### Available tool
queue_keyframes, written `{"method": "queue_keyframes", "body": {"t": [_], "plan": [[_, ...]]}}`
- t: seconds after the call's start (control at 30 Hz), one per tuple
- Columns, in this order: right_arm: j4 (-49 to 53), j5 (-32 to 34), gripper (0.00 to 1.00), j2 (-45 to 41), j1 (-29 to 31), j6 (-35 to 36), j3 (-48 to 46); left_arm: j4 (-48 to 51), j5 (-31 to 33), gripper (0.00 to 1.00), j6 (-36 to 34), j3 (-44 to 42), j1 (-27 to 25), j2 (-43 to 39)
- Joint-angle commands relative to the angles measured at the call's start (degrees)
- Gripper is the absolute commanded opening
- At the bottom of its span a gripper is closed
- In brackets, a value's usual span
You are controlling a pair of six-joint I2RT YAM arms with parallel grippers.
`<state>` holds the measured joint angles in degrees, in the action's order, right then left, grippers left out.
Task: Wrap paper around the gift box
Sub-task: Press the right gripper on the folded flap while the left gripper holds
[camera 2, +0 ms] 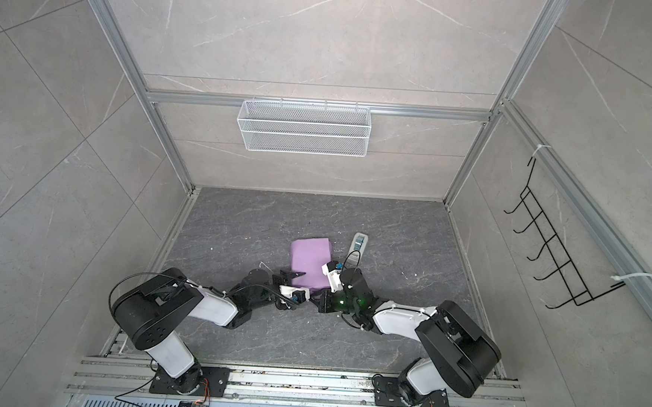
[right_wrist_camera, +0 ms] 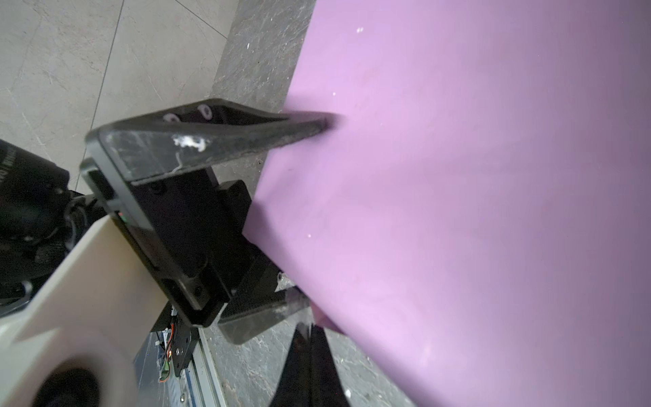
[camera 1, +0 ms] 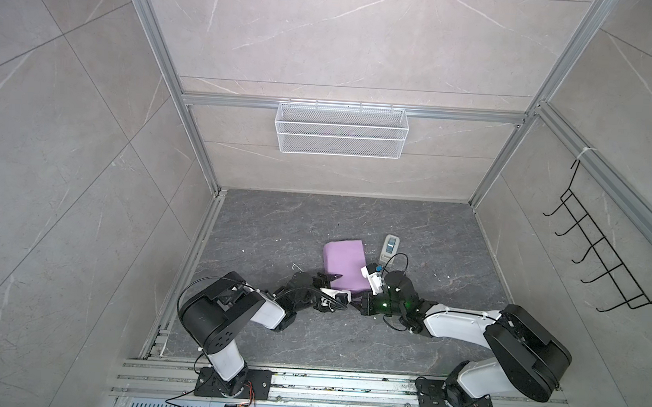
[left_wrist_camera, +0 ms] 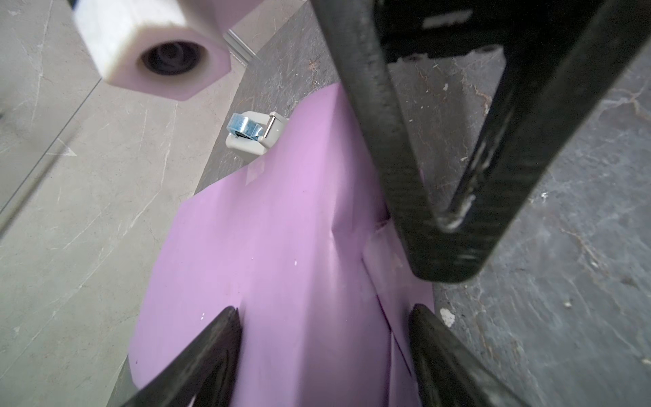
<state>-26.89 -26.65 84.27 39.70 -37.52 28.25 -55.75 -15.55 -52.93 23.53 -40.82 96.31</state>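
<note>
- In both top views the paper point(camera 1: 343, 263) lies lilac side out, folded into a flat parcel in the middle of the dark table point(camera 1: 450, 235). The gift box does not show, so I judge it is already inside. A tape dispenser point(camera 1: 390, 247) stands just beside the parcel's far right corner. The left gripper point(camera 1: 331, 280) and the right gripper point(camera 1: 359, 301) meet at the parcel's near edge.
- The step in hand looks like closing the fold at that near edge. The next move probably calls for keeping the flap flat while tape is brought over.
- In the left wrist view the left jaws stand wide apart with lilac paper between them, clamped on nothing. The right gripper's closed tip point(left_wrist_camera: 447, 260) sits against a small folded flap point(left_wrist_camera: 384, 253) at the parcel's edge.
- In the right wrist view the right fingers point(right_wrist_camera: 310, 366) are pressed together, their tip at the paper's edge. I cannot tell whether any paper is pinched there. One left finger point(right_wrist_camera: 218, 141) touches the parcel's top face, and the other reaches below its edge.
</note>
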Motion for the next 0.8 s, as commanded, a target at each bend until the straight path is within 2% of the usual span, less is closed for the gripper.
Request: {"method": "queue_keyframes", "body": {"t": [0.0, 0.47, 0.77], "plan": [[-1.3, -1.25, 0.0, -1.98, 0.24, 0.84, 0.5, 4.15, -0.18, 0.76, 1.78, 0.55, 0.56, 1.73], [1.55, 0.9, 0.0, -0.26, 0.2, 0.42, 2.94, 4.13, -0.18, 0.77, 1.89, 0.44, 0.57, 1.54], [1.49, 0.09, 0.0, -0.49, 0.2, 0.6, 2.3, 4.09, -0.16, 0.76, 1.91, 0.53, 0.56, 1.65]]}}
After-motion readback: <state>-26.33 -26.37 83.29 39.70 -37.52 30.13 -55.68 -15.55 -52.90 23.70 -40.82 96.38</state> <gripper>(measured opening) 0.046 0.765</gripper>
